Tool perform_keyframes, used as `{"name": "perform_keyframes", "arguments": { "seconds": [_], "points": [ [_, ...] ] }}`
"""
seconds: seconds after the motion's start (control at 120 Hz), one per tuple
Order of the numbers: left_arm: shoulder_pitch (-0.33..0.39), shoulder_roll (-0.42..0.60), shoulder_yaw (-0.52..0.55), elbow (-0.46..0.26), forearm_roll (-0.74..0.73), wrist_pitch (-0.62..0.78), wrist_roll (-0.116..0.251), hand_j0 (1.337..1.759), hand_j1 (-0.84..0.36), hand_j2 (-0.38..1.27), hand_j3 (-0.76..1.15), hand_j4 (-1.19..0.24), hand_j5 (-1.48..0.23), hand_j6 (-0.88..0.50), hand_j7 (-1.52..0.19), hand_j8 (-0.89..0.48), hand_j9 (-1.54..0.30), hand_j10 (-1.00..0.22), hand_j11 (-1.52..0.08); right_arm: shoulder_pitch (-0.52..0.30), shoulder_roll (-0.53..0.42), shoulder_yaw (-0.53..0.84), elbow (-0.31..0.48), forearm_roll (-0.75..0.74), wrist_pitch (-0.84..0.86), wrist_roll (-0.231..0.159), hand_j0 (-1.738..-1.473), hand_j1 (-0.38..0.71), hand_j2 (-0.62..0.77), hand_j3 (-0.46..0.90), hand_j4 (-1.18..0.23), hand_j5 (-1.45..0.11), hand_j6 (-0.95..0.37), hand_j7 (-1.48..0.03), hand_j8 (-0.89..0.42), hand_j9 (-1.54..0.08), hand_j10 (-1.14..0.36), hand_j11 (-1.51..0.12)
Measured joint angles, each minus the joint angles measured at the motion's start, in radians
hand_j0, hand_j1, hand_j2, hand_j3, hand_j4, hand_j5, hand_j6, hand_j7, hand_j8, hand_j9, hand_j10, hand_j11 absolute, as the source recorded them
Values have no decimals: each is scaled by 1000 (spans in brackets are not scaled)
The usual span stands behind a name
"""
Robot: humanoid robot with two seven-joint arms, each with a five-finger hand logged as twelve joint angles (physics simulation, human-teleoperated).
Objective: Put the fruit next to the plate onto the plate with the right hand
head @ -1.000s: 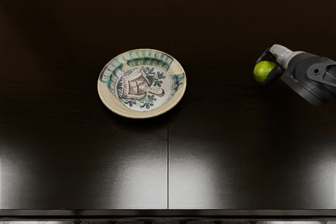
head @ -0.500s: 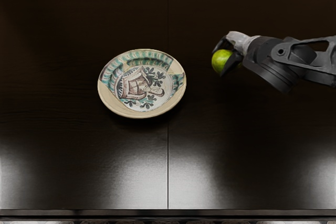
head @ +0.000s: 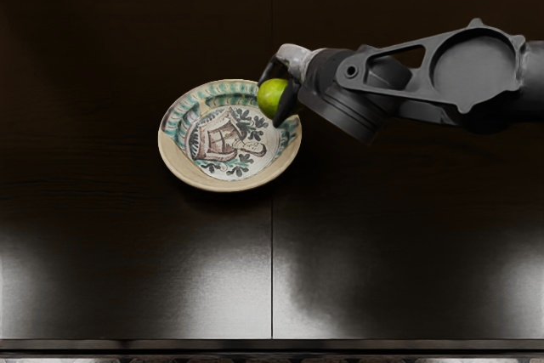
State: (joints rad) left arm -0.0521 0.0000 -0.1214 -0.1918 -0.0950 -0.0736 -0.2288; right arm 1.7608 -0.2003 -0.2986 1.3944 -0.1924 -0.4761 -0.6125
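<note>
A green lime (head: 272, 96) is held in my right hand (head: 281, 91), whose dark fingers curl around it. The hand hovers over the upper right rim of the painted ceramic plate (head: 180, 164), which sits left of the table's middle. The plate has a cream edge, a teal band and a dark central drawing, and nothing lies in it. My right arm stretches in from the right edge of the head view. Whether the lime touches the plate cannot be told.
The plate stands on a dark glossy table (head: 272, 261) with a thin seam down its middle. The table's far edge meets a brown wall strip at the top.
My right hand has carried the lime leftward from the table's right side to above the plate's upper right rim. The plate has stayed in place.
</note>
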Motion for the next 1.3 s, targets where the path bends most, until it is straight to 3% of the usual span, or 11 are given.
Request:
{"name": "perform_keyframes", "arguments": {
  "seconds": [0.325,0.442,0.517,0.558,0.592,0.783,0.883,1.0,1.3],
  "points": [
    [0,0,0,0,0,0,0,1658,337,2,0,-10,-13,-10,-13,-10,-13,-10,-13,28,151,0,-151,48,17,-2,-1645,261,206,1,-389,-1167,-258,-1045,-197,-1117,-417,-1115],
    [0,0,0,0,0,0,0,1658,337,2,0,-10,-13,-10,-13,-10,-13,-10,-13,28,184,-4,-237,63,40,-1,-1646,294,284,1,-378,-1166,-244,-1044,-186,-1117,-397,-1127],
    [0,0,0,0,0,0,0,1658,337,2,0,-10,-13,-10,-13,-10,-13,-10,-13,27,192,-6,-284,68,52,0,-1647,318,420,1,-390,-1154,-243,-1044,-197,-1115,-399,-1131],
    [0,0,0,0,0,0,0,1658,337,2,0,-10,-13,-10,-13,-10,-13,-10,-13,26,195,-7,-303,69,57,0,-1646,313,335,1,-404,-1152,-245,-1043,-202,-1117,-404,-1131],
    [0,0,0,0,0,0,0,1658,337,2,0,-10,-13,-10,-13,-10,-13,-10,-13,27,197,-7,-314,70,59,0,-1646,305,347,1,-418,-1147,-257,-1043,-209,-1117,-410,-1131],
    [0,0,0,0,0,0,0,1658,337,2,0,-10,-13,-10,-13,-10,-13,-10,-13,29,200,3,-334,108,106,0,-1645,239,252,1,-499,-1110,-313,-1039,-262,-1102,-458,-1116],
    [0,0,0,0,0,0,0,1658,337,2,0,-10,-13,-10,-13,-10,-13,-10,-13,31,200,12,-332,132,140,-1,-1646,256,324,1,-502,-1104,-310,-1037,-259,-1098,-455,-1112],
    [0,0,0,0,0,0,0,1658,337,2,0,-10,-13,-10,-13,-10,-13,-10,-13,28,200,31,-327,143,164,0,-1645,230,253,0,-527,-1093,-328,-1035,-270,-1092,-464,-1102],
    [0,0,0,0,0,0,0,1658,337,2,0,-10,-13,-10,-13,-10,-13,-10,-13,21,200,57,-321,180,196,1,-1646,219,246,0,-551,-1083,-336,-1036,-286,-1085,-475,-1101]
  ]
}}
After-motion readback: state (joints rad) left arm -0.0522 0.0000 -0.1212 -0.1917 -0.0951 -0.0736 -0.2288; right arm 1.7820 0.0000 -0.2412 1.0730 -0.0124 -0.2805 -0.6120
